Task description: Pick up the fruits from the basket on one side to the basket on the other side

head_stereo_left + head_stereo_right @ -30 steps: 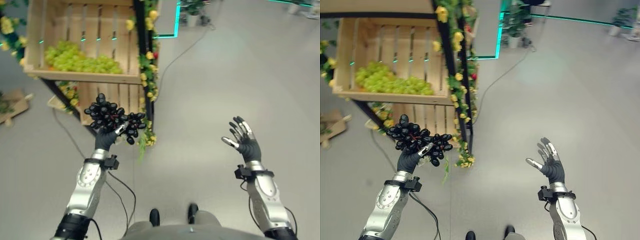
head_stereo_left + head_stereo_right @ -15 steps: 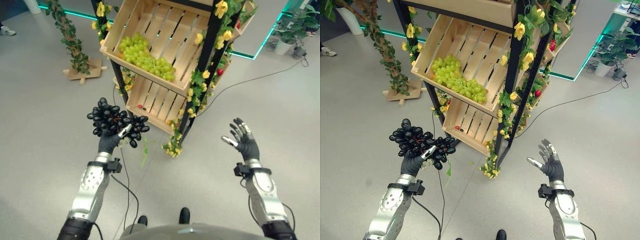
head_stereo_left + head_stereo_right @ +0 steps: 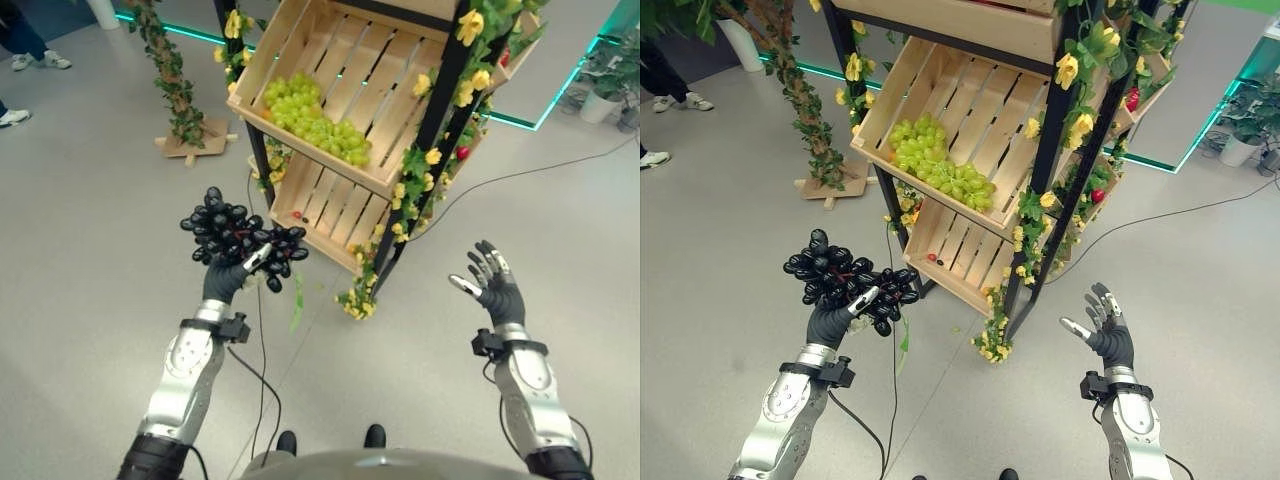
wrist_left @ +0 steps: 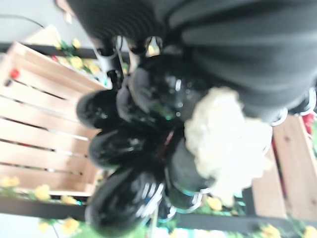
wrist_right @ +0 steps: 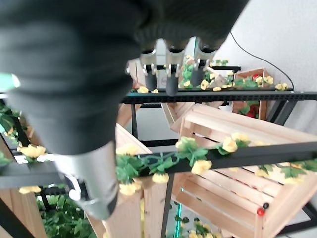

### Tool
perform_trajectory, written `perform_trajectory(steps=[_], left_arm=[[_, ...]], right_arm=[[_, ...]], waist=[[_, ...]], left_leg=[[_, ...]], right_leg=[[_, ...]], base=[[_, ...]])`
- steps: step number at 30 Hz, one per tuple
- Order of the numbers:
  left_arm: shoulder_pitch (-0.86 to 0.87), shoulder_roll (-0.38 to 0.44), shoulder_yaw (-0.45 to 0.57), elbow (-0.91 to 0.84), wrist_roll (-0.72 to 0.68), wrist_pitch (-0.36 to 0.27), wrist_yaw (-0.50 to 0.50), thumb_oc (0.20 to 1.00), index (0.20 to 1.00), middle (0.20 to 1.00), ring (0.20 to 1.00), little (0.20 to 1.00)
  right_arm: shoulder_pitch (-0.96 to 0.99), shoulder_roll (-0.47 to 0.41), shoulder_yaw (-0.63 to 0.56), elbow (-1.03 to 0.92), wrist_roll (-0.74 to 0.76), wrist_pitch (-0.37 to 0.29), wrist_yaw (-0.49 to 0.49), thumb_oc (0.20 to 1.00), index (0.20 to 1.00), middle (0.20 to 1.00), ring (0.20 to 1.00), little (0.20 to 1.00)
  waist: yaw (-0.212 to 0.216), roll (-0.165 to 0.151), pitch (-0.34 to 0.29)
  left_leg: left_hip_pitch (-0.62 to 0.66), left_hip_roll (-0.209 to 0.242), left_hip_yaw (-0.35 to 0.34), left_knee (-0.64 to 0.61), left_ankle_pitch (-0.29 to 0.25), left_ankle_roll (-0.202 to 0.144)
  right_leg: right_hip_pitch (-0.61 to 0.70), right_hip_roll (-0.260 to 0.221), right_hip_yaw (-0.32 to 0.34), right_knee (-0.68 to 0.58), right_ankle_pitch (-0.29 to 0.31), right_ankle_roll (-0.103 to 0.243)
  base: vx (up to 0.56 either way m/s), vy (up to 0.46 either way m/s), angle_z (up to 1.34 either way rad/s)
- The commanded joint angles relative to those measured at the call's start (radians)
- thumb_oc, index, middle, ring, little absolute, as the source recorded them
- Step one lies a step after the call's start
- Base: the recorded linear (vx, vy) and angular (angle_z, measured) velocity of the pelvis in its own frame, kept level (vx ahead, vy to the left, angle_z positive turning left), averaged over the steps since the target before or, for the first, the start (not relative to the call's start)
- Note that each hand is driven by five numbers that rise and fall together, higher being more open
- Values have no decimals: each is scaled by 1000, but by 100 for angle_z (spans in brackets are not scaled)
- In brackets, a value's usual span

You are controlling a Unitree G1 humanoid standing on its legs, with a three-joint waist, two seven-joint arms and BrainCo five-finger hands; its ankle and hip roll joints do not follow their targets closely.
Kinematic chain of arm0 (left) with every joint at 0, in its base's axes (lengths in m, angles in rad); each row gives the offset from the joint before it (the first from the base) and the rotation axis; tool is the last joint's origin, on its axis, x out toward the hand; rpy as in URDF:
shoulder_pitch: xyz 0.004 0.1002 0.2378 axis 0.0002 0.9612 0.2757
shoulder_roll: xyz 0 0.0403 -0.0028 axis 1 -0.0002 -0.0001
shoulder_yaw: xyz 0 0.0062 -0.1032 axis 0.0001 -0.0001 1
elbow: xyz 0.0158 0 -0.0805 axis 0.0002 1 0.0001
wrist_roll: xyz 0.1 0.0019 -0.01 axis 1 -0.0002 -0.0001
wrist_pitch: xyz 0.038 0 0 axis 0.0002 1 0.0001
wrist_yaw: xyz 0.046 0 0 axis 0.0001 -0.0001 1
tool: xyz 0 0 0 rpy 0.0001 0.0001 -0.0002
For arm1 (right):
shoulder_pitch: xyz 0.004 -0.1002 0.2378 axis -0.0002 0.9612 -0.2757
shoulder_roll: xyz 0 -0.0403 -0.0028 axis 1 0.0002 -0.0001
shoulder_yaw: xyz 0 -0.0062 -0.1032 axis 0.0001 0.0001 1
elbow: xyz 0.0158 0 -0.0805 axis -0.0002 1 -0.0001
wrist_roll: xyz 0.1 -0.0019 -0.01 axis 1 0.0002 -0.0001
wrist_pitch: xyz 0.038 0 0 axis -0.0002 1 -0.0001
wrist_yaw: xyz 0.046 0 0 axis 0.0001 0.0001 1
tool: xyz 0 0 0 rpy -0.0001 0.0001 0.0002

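The left robot hand [image 3: 222, 281] is curling its fingers round a bunch of black grapes [image 3: 238, 240], holding it up in front of the robot with the cluster spreading above and to either side of the palm. In the left wrist view the dark glossy berries are crowding right against the hand's ribbed cover, so the grip looks firm. The right robot hand [image 3: 496, 290] is hanging out to the robot's right with its fingers spread and relaxed, holding nothing.

Ahead of the held bunch, a black-framed shelf [image 3: 437, 95] dressed with yellow flowers [image 3: 471, 25] is carrying tilted wooden crates. The upper crate [image 3: 970, 95] is holding a pile of green grapes [image 3: 938, 165]; the lower crate [image 3: 965, 256] sits just beneath it, nearly bare but for one small red fruit and one small black one. A vine-wrapped post [image 3: 170, 70] is standing off to the left.

The relation that matters: the crates lie ahead and slightly to the right of the left robot hand, well apart from it, and that hand is the nearer one. Which crate is meant to receive the bunch cannot be told from here.
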Motion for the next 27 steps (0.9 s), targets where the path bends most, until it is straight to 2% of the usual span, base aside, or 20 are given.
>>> perform_trajectory(steps=[1, 6, 7, 9, 11, 14, 23, 27], left_arm=[[-147, 45, 34, -57, 76, -66, 45, 200, 200, 200, 200, 200], [-318, 64, -17, 52, 109, -49, 102, 200, 200, 200, 200, 200], [-407, 72, -48, 131, 118, -26, 119, 200, 200, 200, 200, 200], [-450, 70, -61, 176, 118, -24, 135, 200, 200, 200, 200, 200], [-576, 68, -104, 329, 90, 5, 165, 200, 200, 200, 200, 200], [-710, 100, -137, 475, 137, 41, 193, 200, 200, 200, 200, 200], [-912, 137, -170, 698, 246, 105, 220, 200, 200, 200, 200, 200], [-985, 148, -183, 810, 245, 131, 223, 200, 200, 200, 200, 200]], right_arm=[[-36, -47, -15, -36, -51, -41, -4, 1000, 1000, 1000, 1000, 1000], [-75, -67, 13, -17, -50, -28, -1, 1000, 1000, 1000, 1000, 1000], [-94, -74, 32, -5, -45, -16, 4, 1000, 1000, 1000, 1000, 1000], [-105, -76, 41, 3, -47, -10, 4, 1000, 1000, 1000, 1000, 1000], [-136, -85, 79, 19, -49, 8, 8, 1000, 1000, 1000, 1000, 1000], [-157, -94, 112, 30, -47, 19, 18, 1000, 1000, 1000, 1000, 1000], [-112, -95, 118, -6, -57, 23, 46, 1000, 1000, 1000, 1000, 1000], [-93, -96, 125, -20, -52, 22, 51, 1000, 1000, 1000, 1000, 1000]], waist=[[-21, -16, -67], [-42, -12, -80], [-59, -8, -92], [-61, -7, -91], [-83, 2, -101], [-105, 9, -110], [-137, 10, -116], [-149, 8, -116]], left_leg=[[-29, -23, 53, 59, -59, 4], [-8, -24, 78, 50, -66, 10], [5, -24, 90, 43, -69, 12], [15, -23, 97, 37, -69, 13], [31, -22, 118, 31, -72, 13], [45, -17, 137, 24, -71, 10], [58, -18, 149, 22, -79, 11], [61, -18, 158, 21, -82, 12]], right_leg=[[29, -41, 8, 63, -108, 84], [29, -41, 33, 73, -108, 92], [31, -38, 45, 74, -109, 96], [35, -37, 52, 74, -108, 97], [33, -33, 73, 81, -107, 101], [30, -29, 89, 85, -105, 106], [31, -27, 95, 91, -108, 112], [28, -25, 100, 91, -108, 115]], base=[[96, 59, -18], [51, 50, -18], [47, 56, -16], [37, 45, -23], [36, 46, -28], [22, 32, -26], [20, 7, -12], [0, 0, 0]])
